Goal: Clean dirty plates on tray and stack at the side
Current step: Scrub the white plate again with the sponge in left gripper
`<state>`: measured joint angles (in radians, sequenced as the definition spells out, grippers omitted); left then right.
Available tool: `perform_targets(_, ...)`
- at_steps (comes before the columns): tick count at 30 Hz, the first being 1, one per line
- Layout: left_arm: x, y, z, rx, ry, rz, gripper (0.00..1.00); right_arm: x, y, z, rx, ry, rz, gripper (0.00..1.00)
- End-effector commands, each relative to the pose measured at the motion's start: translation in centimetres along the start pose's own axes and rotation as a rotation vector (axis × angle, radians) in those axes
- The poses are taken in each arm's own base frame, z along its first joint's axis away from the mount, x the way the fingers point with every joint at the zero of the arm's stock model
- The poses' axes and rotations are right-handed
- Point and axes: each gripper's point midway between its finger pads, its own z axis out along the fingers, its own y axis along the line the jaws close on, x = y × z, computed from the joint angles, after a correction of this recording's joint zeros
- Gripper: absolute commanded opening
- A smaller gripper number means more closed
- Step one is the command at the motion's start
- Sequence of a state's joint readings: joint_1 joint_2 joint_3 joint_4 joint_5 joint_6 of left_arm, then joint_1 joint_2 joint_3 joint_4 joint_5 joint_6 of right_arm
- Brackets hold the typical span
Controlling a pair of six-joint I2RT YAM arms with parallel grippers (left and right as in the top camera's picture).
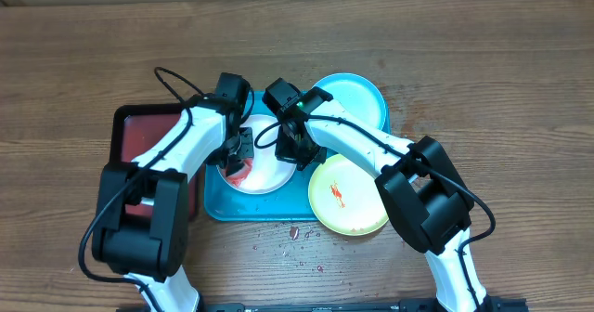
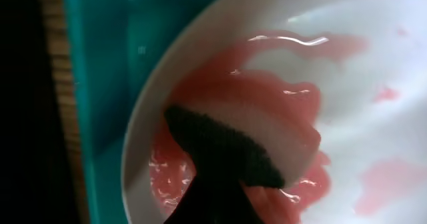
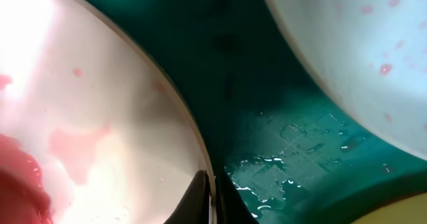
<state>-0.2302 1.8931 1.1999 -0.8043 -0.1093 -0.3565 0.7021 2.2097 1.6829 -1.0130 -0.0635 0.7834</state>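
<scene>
At the centre of the overhead view the tray (image 1: 215, 206) lies on the table (image 1: 483, 52) with three plates on it. The white plate (image 1: 269, 175) sits in the tray's left half. The blue plate (image 1: 357, 98) is at its upper right corner, and the green plate (image 1: 357, 205) at its lower right, hanging over the rim onto the table. Just left of the tray is a black tray (image 1: 139, 131) with a red inside.

The left claw (image 1: 239, 154) is over the white plate's left part, closed on a sponge (image 2: 240, 147). In the left wrist view the sponge's dark face is turned up and its pale body presses into a broad wet red smear. The right claw (image 1: 295, 150) is at the white plate's right edge, closed. In the right wrist view its fingers (image 3: 199, 199) stand together with the plate's rim pinched between them.

Beside that rim the tray floor shows a wet patch (image 3: 287, 151), and the blue plate carries small red specks. The green plate has a red smear at its middle. Red crumbs (image 1: 293, 230) dot the table below the tray.
</scene>
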Motion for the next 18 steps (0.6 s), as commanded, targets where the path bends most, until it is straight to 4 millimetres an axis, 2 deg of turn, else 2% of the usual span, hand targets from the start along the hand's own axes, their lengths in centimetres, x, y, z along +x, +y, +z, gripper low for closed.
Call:
perform_targets(1,0.6,3.8,2.3,-0.224,0.004,-0.180,0.05,-0.3,-1.9,1.6,0.082,-0.012,0.009,0.04)
perform_targets(2,0.7,3.5,2.4,-0.205,0.014,-0.178,0.04,-0.3,-1.9,1.6,0.082,-0.012,0.009,0.04)
perform_targets(5,3.0,-0.8,2.4,0.050,0.156,-0.011,0.04,-0.3,-1.9,1.6,0.082,-0.013,0.009,0.04)
perform_targets(8,5.7,-4.0,1.3,0.267,0.281,0.107,0.04,-0.3,-1.9,1.6,0.081,-0.014,0.009,0.04)
perform_targets(13,8.6,-7.1,-1.2,0.526,0.393,0.238,0.04,-0.4,-1.8,1.6,0.076,-0.018,0.008,0.04)
perform_targets(18,9.1,-8.0,-2.0,0.613,0.395,0.296,0.04,-0.4,-1.8,1.6,0.076,-0.017,0.008,0.04)
